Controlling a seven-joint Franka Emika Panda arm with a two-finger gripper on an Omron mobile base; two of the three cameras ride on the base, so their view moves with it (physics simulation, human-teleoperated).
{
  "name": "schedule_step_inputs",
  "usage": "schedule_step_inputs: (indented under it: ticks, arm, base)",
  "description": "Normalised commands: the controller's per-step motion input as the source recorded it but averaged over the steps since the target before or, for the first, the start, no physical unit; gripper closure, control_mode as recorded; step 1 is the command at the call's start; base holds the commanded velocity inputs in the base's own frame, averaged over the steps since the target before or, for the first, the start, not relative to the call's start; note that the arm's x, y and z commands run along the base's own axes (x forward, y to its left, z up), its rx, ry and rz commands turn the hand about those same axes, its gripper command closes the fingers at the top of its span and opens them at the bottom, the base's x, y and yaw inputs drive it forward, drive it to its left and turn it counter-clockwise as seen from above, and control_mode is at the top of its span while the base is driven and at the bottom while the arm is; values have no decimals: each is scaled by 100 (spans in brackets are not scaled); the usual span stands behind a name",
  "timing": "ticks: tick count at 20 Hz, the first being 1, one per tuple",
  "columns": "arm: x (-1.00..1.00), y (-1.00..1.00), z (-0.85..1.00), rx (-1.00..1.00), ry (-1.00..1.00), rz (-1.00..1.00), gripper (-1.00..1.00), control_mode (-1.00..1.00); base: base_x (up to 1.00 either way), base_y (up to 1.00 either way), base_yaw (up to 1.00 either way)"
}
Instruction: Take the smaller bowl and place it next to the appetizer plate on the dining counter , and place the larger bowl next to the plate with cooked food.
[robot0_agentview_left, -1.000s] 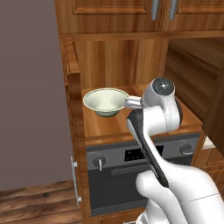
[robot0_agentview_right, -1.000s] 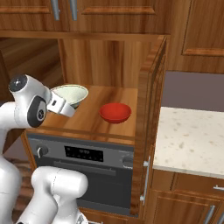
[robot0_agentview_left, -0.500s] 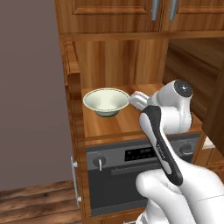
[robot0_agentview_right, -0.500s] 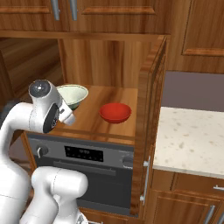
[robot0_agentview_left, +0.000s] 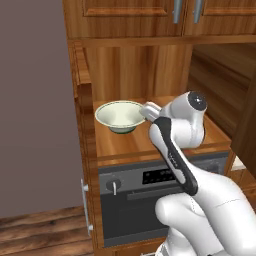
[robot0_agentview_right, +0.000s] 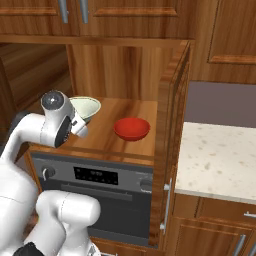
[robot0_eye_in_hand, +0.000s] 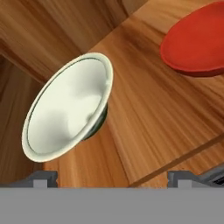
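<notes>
larger bowl: the pale cream-green larger bowl (robot0_agentview_left: 120, 116) sits upright on the wooden shelf (robot0_agentview_left: 125, 142) above the oven, left of centre in the left base view. From the right base view it's (robot0_agentview_right: 86, 107) at middle left, partly tucked behind the robot's hand. In the hand view it (robot0_eye_in_hand: 68, 107) takes up the left half, rolled sideways by the camera tilt, foot touching the wood.

smaller bowl: the plain red smaller bowl (robot0_agentview_right: 132, 128) is on the same shelf, near the frame centre in the right base view and apart from the cream one with bare wood between them. Hand view has it (robot0_eye_in_hand: 195, 41) in the upper right corner, cut off by the edge.

gripper: the gripper (robot0_eye_in_hand: 111, 177) is spread wide, nothing between the tips, both dark finger tips (robot0_eye_in_hand: 43, 177) poking up at the bottom of the hand view. It's just short of the cream bowl, not touching it as far as I can see.

oven: dark oven (robot0_agentview_right: 95, 192) with knobs right under the shelf, lower middle in both base views.

dining counter: a speckled beige dining counter (robot0_agentview_right: 220, 160) shows at the right of the right base view, beyond the open cabinet door.

cabinets: wooden cabinets (robot0_agentview_left: 150, 17) with metal handles run along the top.
</notes>
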Motion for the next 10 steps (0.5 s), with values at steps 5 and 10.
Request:
schedule_step_inputs:
  ticks: [5,10]
  arm:
    - [74,0,-19,0,-1,0,-100,-100]
    - [69,5,-18,0,1,0,-100,-100]
  base:
    - [0,0,0]
    - [0,0,0]
